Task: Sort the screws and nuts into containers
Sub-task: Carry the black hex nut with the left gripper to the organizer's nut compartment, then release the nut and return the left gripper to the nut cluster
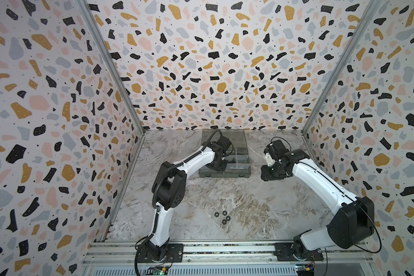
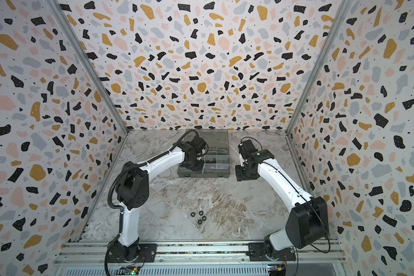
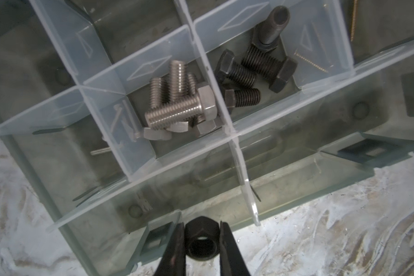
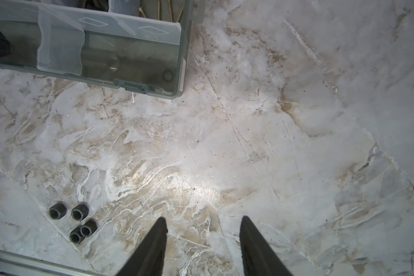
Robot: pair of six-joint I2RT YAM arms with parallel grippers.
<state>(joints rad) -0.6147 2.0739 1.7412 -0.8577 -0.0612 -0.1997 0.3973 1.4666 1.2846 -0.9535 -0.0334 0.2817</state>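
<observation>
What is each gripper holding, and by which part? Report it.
The left gripper clamps one black nut by two opposite outer sides. The right gripper is open, holding nothing.

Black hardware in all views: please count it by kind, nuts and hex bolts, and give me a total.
Black nuts: 5 (4 on the table, 1 held nut in the left gripper)
Black hex bolts: 4 (together in one compartment)
Total: 9
</observation>
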